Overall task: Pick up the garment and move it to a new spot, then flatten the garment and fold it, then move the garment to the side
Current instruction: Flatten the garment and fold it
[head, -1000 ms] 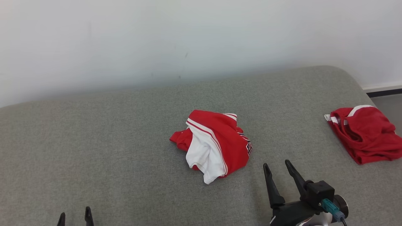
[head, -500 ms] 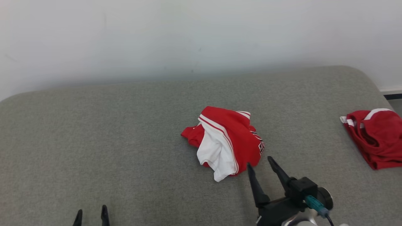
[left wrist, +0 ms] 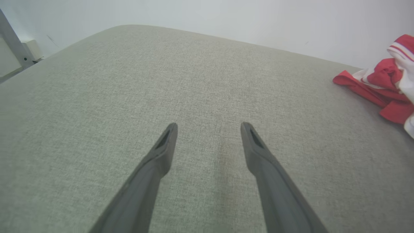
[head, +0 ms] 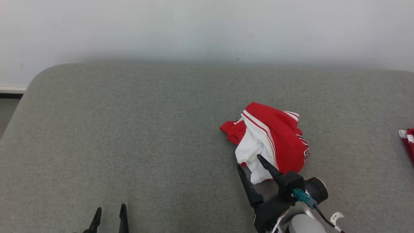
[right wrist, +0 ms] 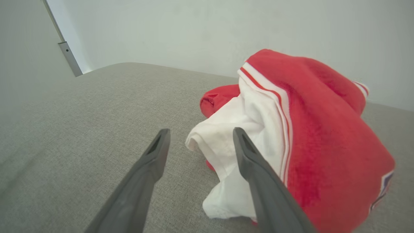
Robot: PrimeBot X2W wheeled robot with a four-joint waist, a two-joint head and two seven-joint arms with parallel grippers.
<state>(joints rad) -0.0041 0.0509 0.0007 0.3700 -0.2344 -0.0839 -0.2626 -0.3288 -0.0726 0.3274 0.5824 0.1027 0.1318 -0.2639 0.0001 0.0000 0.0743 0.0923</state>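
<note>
Right claw (head: 248, 160) agape, maybe against garment (head: 284, 139)

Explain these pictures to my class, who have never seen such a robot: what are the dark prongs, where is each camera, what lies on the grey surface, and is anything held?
The prongs are fingers: this robot has two arms, each ending in a two-fingered gripper. One picture comes from a head camera looking down: the left gripper is at the bottom left, the right gripper at the lower right. The other two come from wrist cameras, each looking along its arm's fingers. On the grey surface lies a crumpled red and white garment; part of another red garment shows at the right edge. Both grippers are open and hold nothing. The right one points at the garment's white part; whether it touches is unclear.
</note>
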